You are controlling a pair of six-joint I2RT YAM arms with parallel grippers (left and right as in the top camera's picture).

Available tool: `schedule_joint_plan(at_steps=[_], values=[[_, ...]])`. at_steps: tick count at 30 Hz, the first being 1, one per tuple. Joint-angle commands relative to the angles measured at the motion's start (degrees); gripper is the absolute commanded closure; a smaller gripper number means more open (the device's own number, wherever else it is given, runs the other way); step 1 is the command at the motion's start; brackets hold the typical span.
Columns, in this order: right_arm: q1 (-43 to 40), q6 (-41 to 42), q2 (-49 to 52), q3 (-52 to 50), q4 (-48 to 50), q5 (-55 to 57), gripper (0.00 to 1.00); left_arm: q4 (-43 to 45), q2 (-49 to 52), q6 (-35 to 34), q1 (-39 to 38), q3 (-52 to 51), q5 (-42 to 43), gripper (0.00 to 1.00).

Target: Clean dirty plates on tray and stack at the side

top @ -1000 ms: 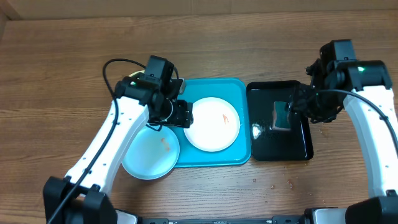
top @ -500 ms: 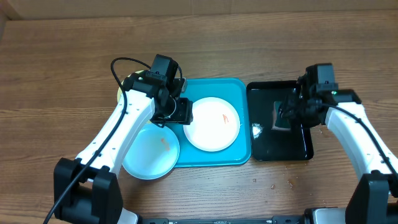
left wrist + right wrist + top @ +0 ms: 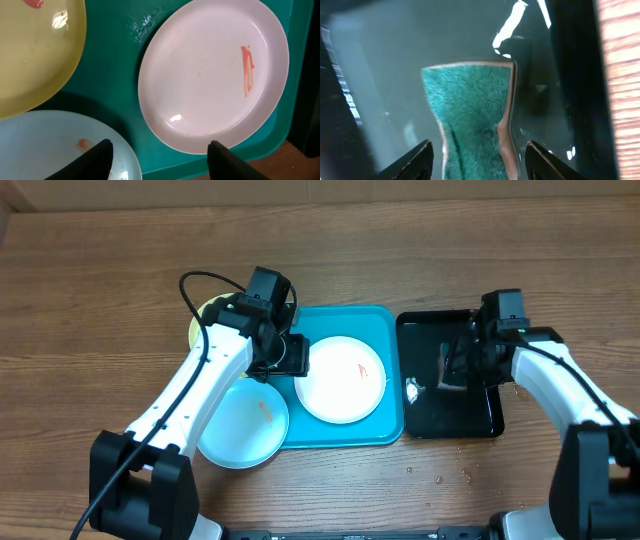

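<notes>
Fingers (image 3: 102,155) of the left gripper (image 3: 161,150) spread wide, nothing held, white plate (image 3: 210,75) seen below on the turquoise tray (image 3: 115,80), pale blue plate (image 3: 45,145) and lime green plate (image 3: 30,55) overlapped at its left edge, right gripper (image 3: 477,150) likewise opened wide, green sponge (image 3: 470,100) framed between its tips in the black tray (image 3: 370,60), contact not discernible

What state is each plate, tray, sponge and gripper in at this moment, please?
Large turquoise rectangular plastic tray: lying flat, loaded.
White round plastic plate: on that tray, dirty, one orange-red smear.
Pale blue round plastic plate: overhanging the tray's edge, smeared.
Lime green round plastic plate: smeared, only partly in view.
Glossy black tray: lying flat, loaded.
Green sponge: loose in the black tray, ungripped.
Left gripper: open, empty.
Right gripper: open, straddling the sponge.
</notes>
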Motion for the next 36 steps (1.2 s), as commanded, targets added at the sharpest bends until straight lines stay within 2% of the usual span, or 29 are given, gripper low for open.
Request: schedule_joint_plan(at_steps=[1, 6, 9, 19, 20, 22, 23, 25, 28, 36], values=[[1.77, -0.37, 2.23, -0.35, 0.94, 0.74, 0.4, 0.2, 0.46, -1.46, -1.07, 0.98, -2.12, 0.38], [3.63, -0.35, 2.99, -0.33, 2.01, 2.78, 0.46, 0.7, 0.81, -1.64, -1.44, 0.96, -2.16, 0.38], [4.42, -0.33, 2.99, -0.33, 2.12, 4.79, 0.55, 0.66, 1.25, -1.64, -1.46, 0.85, -3.52, 0.38], [4.52, -0.31, 2.99, 0.2, 1.73, 6.67, 0.55, 1.25, 2.32, -1.64, -1.44, -0.2, -3.63, 0.38], [4.52, -0.33, 2.99, 0.61, 1.42, 6.67, 0.57, 1.25, 2.32, -1.64, -1.44, -0.2, -3.63, 0.39], [4.52, -0.33, 2.99, 1.18, 0.72, 6.64, 0.76, 1.36, 2.34, -1.64, -1.44, -0.2, -3.63, 0.42], [4.52, -0.33, 2.99, 1.29, 0.46, 6.64, 0.82, 1.51, 2.36, -1.64, -1.44, -0.22, -3.65, 0.43], [4.52, -0.33, 2.99, 1.29, 0.17, 6.6, 0.83, 1.79, 2.36, -1.64, -1.44, -0.22, -3.65, 0.42], [4.52, -0.33, 2.99, 1.29, 0.04, 6.45, 0.96, 2.36, 2.36, -1.68, -1.44, -0.87, -3.63, 0.43], [4.52, -0.33, 2.99, 1.29, 0.02, 6.45, 0.96, 6.49, 2.38, -4.11, -1.44, -6.34, -4.68, 0.46]])
